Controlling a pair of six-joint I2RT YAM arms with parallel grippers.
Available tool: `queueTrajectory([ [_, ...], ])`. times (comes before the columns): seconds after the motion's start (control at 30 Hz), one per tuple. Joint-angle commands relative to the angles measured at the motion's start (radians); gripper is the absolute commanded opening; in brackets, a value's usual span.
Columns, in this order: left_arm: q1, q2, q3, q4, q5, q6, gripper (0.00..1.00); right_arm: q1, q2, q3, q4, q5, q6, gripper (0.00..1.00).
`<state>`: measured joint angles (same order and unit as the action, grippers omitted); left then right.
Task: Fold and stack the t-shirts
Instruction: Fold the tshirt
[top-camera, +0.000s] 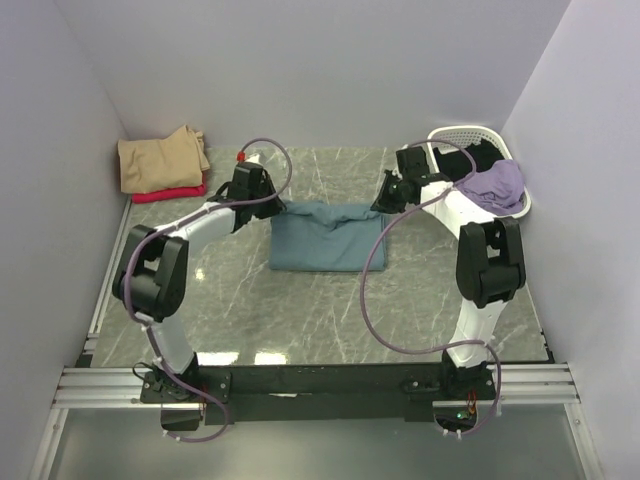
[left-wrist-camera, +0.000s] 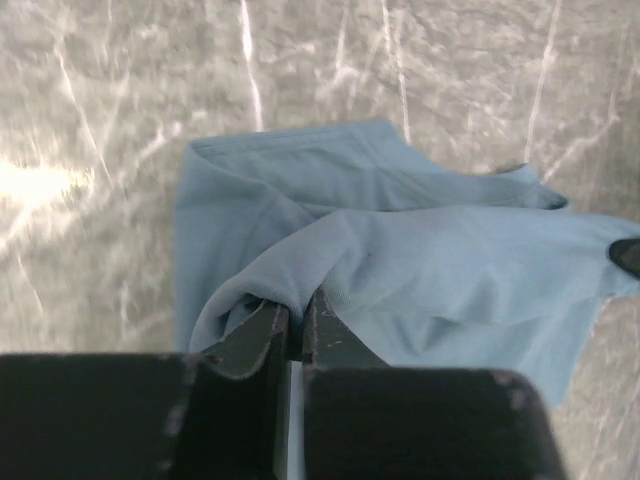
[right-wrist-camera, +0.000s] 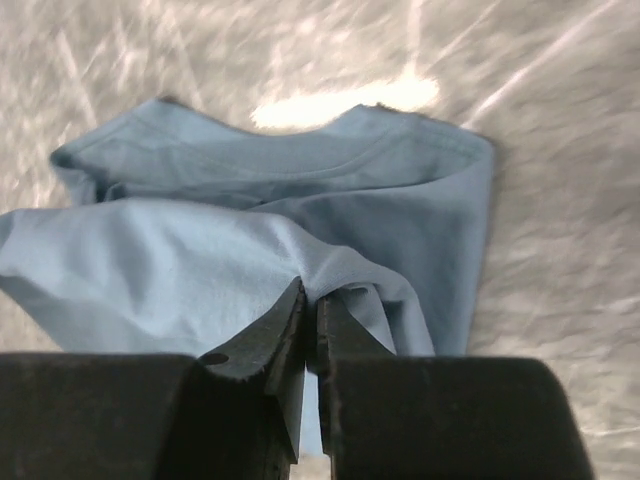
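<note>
I find the dusty teal-blue cloth t-shirt (top-camera: 328, 240) lying mid-way across the grey marbled tabletop (top-camera: 300, 310). My left gripper (left-wrist-camera: 296, 312) is clamped on a fold at its far left corner. My right gripper (right-wrist-camera: 311, 300) is clamped likewise on the far right corner.

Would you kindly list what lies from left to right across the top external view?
tan t-shirt lying on red t-shirt → left gripper → teal-blue t-shirt → right gripper → white basket
</note>
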<state>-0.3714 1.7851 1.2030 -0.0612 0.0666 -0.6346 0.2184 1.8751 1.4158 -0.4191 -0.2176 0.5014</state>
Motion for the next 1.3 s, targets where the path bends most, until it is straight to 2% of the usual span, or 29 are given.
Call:
queueTrajectory([
  [0.0,0.043,0.107,0.122,0.065,0.079,0.042,0.15,-0.05,0.022,0.051,0.062,0.09,0.008,0.13],
  [0.03,0.045,0.118,0.136,0.067,0.093,0.049,0.2,-0.056,0.024,0.063,0.063,0.087,0.005,0.19],
  [0.07,0.045,0.129,0.135,0.09,0.108,0.064,0.38,-0.057,0.025,0.08,0.071,0.102,0.002,0.38],
  [0.1,0.045,0.152,0.141,0.118,0.114,0.064,0.5,-0.057,0.032,0.086,0.083,0.157,-0.015,0.11],
  [0.13,0.046,0.164,0.15,0.133,0.116,0.067,0.5,-0.062,0.038,0.084,0.098,0.173,-0.02,0.0],
  [0.17,0.048,0.171,0.15,0.161,0.124,0.075,0.51,-0.073,0.048,0.104,0.097,0.17,-0.015,0.0],
  [0.2,0.049,0.186,0.159,0.187,0.133,0.084,0.55,-0.097,0.076,0.12,0.095,0.155,0.003,0.05],
  [0.23,0.049,0.194,0.176,0.182,0.133,0.085,0.59,-0.106,0.09,0.127,0.112,0.152,0.008,0.25],
  [0.27,0.049,0.197,0.193,0.198,0.125,0.091,0.64,-0.116,0.101,0.136,0.137,0.158,0.008,0.33],
  [0.3,0.051,0.204,0.202,0.211,0.116,0.096,0.72,-0.125,0.123,0.164,0.096,0.179,0.015,0.29],
  [0.33,0.054,0.207,0.222,0.174,0.11,0.105,0.74,-0.125,0.121,0.19,0.063,0.199,0.016,0.3],
  [0.4,0.054,0.203,0.282,0.129,0.066,0.144,0.77,-0.123,0.063,0.155,0.121,0.205,-0.006,0.62],
  [0.43,0.055,0.195,0.285,0.124,0.064,0.154,0.78,-0.126,0.05,0.132,0.141,0.21,-0.017,0.82],
  [0.47,0.055,0.186,0.288,0.11,0.071,0.167,0.77,-0.128,0.047,0.146,0.126,0.246,-0.023,0.89],
  [0.53,0.055,0.128,0.258,0.135,0.074,0.158,0.78,-0.126,0.021,0.153,0.085,0.221,-0.043,0.88],
  [0.57,0.055,0.107,0.215,0.174,0.12,0.147,0.81,-0.126,0.006,0.115,0.107,0.168,-0.046,0.88],
  [0.6,0.055,0.076,0.205,0.181,0.165,0.142,0.84,-0.125,-0.011,0.107,0.12,0.052,-0.043,0.88],
  [0.67,0.055,0.068,0.217,0.172,0.298,0.142,0.84,-0.108,-0.016,0.094,0.105,-0.029,-0.043,0.86],
  [0.77,0.055,0.089,0.224,0.116,0.367,0.136,0.83,-0.071,-0.024,0.068,0.082,-0.065,-0.066,0.87],
  [0.87,0.055,0.105,0.159,0.201,0.406,0.102,0.83,-0.06,-0.011,0.035,0.092,-0.072,-0.083,0.85],
  [0.97,0.057,0.172,0.171,0.291,0.547,0.066,0.83,-0.06,0.021,0.028,0.112,-0.167,-0.099,0.81],
  [1.1,0.055,0.35,0.256,0.405,0.743,-0.031,0.78,-0.06,0.123,0.075,0.134,-0.314,-0.098,0.79],
  [1.2,0.057,0.411,0.274,0.465,0.743,-0.066,0.79,-0.062,0.171,0.098,0.155,-0.316,-0.093,0.79],
  [1.27,0.057,0.459,0.312,0.437,0.745,-0.05,0.79,-0.06,0.206,0.133,0.145,-0.281,-0.095,0.79],
])
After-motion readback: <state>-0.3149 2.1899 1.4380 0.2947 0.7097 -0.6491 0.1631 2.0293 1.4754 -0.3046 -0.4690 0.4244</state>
